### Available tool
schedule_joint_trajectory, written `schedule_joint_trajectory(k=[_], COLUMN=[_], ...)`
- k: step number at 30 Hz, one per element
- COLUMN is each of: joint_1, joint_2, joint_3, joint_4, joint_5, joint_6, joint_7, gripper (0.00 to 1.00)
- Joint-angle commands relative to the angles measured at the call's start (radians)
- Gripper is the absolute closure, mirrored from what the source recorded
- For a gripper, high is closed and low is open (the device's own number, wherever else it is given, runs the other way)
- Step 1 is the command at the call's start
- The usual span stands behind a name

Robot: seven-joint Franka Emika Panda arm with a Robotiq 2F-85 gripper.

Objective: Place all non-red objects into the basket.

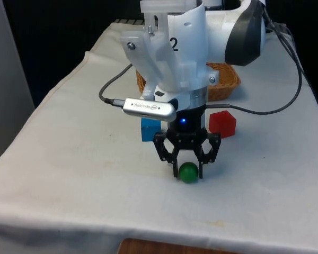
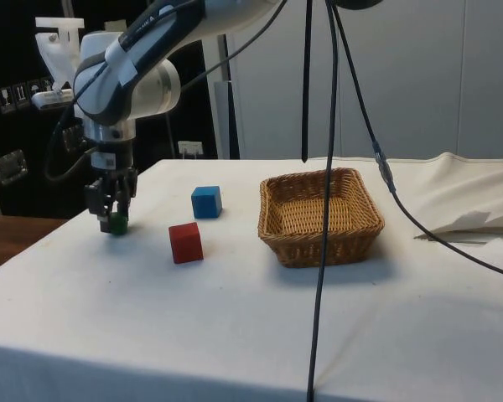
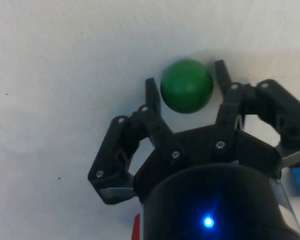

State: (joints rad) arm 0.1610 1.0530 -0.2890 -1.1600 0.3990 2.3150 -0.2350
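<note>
A green ball (image 1: 188, 173) (image 2: 117, 224) (image 3: 186, 86) rests on the white cloth near the table's front edge. My gripper (image 1: 188, 170) (image 2: 112, 219) (image 3: 186, 84) points straight down over it, its fingers closing. Just behind the gripper sit a blue cube (image 1: 150, 128) (image 2: 206, 202) and a red cube (image 1: 222, 124) (image 2: 185, 243). The wicker basket (image 1: 226, 80) (image 2: 320, 244) stands further back, partly hidden by the arm in the front view, and in the side view nothing lies in it.
A black cable (image 2: 325, 209) hangs down across the basket in the side view. The cloth is rumpled at the far end (image 2: 478, 222). The table's front edge (image 1: 159, 233) lies close below the ball.
</note>
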Motion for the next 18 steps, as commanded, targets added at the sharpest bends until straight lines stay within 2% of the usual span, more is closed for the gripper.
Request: schedule_joint_trajectory(k=[1,3,10,18], joint_1=[0.0,0.001,0.001,0.005], joint_2=[0.0,-0.005,0.0,-0.059], joint_3=[0.0,0.0,-0.001,-0.021], joint_4=[0.0,-0.006,0.0,-0.016], joint_5=[0.0,0.001,0.0,-0.002], joint_6=[-0.001,0.0,-0.001,-0.054], joint_7=[0.0,-0.001,0.0,-0.005], gripper=[0.97,1.0,1.0,1.0])
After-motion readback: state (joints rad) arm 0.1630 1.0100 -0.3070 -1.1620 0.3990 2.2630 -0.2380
